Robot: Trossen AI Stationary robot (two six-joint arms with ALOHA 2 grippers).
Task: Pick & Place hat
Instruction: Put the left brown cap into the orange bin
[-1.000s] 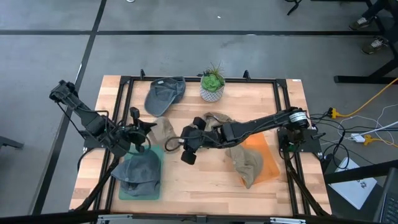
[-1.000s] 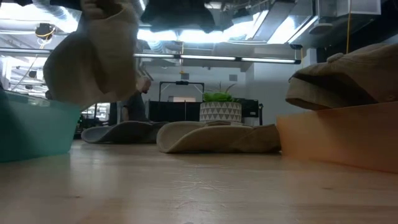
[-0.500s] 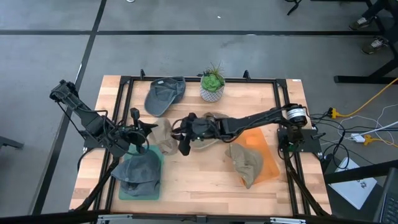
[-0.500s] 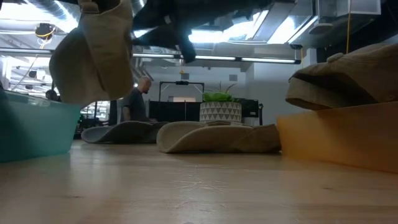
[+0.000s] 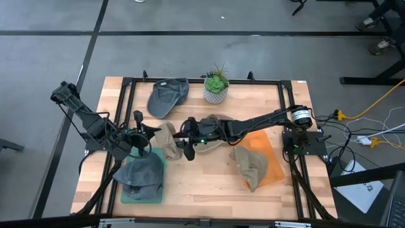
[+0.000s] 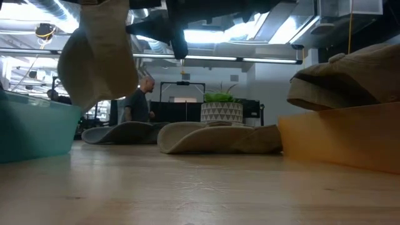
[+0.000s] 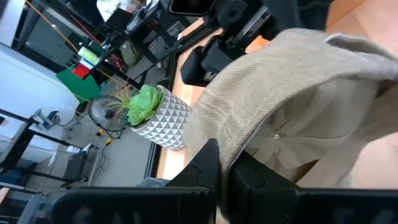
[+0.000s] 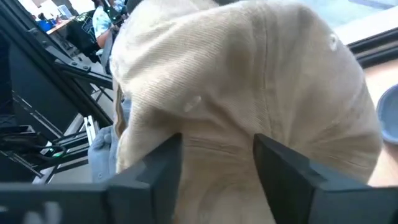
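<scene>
Beige hat (image 5: 166, 139) top cut off in low view; left pincer (image 5: 150, 132) tips hidden.

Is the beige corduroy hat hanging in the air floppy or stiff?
Probably floppy: the beige corduroy hat droops from the left gripper and folds on itself. It looks light, since a pinch holds it. The open right gripper may push it aside rather than grip it.

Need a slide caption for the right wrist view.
Open right gripper closing in on the beige corduroy cap.
</scene>
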